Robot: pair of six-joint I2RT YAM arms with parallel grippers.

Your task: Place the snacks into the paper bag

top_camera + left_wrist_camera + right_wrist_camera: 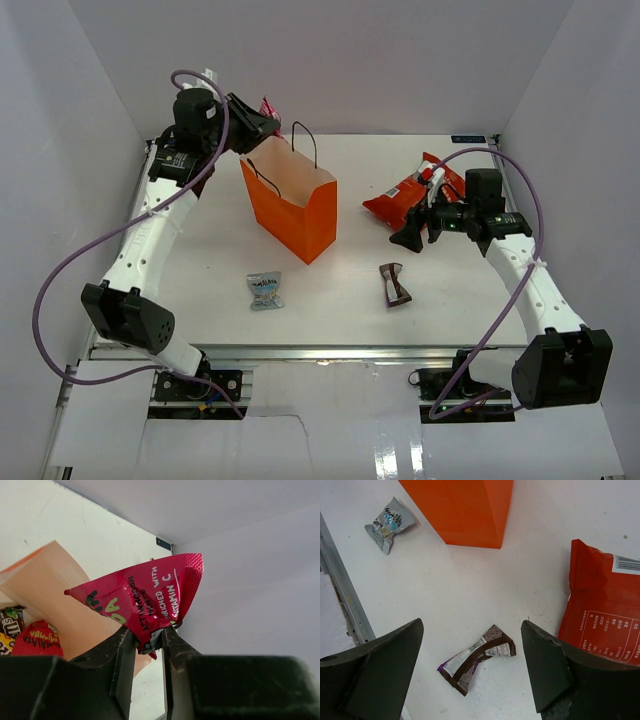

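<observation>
1. The left gripper [148, 639] is closed on the pink wrapper [145, 597], holding it up by the far rim of the upright orange paper bag [295, 205].
2. The right gripper [472, 630] stands wide open with nothing in it, above the brown-white wrapper [477, 657].
3. The red chip bag [605, 615] lies on the table [350, 300] near that wrapper.
4. The pale-blue wrapper [265, 289] lies on the table on the near side of the paper bag.
</observation>
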